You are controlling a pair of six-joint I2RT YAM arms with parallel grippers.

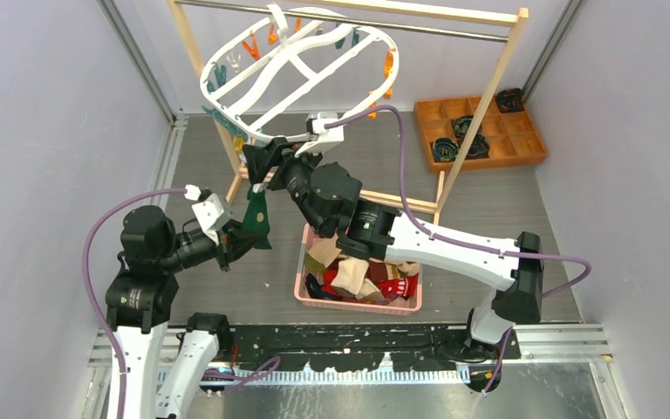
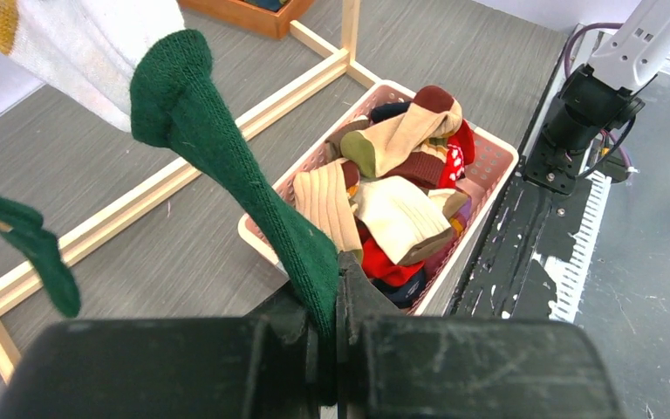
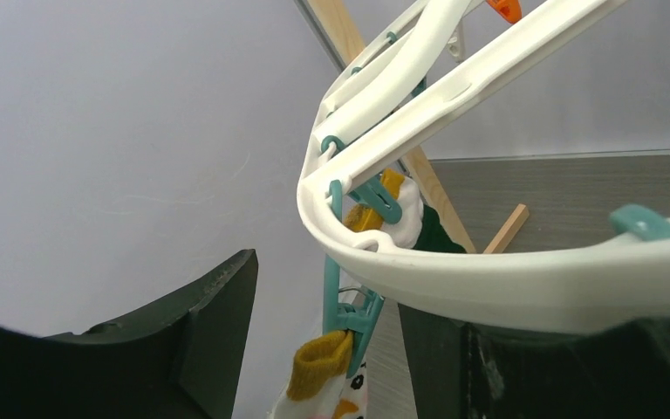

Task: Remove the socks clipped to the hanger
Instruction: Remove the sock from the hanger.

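Observation:
The white oval hanger [image 1: 272, 84] hangs from the rail with orange and teal clips round its rim. My left gripper [image 2: 338, 301] is shut on a dark green sock [image 2: 227, 166], which stretches up toward the hanger's near rim; its top end is visible. In the top view, the left gripper [image 1: 249, 229] is below and left of the hanger. My right gripper [image 3: 340, 349] is open under the hanger rim [image 3: 488, 279]. Its fingers stand either side of a teal clip [image 3: 353, 314] that holds a white sock with a mustard cuff [image 3: 318, 367]. A second green sock [image 2: 26, 244] dangles at the left.
A pink basket [image 1: 301, 278] with several loose socks sits on the table in front of my right arm. The wooden rack with its metal rail [image 1: 349, 19] carries the hanger; its base bars [image 2: 140, 196] lie on the floor. A wooden compartment tray [image 1: 480, 131] is at back right.

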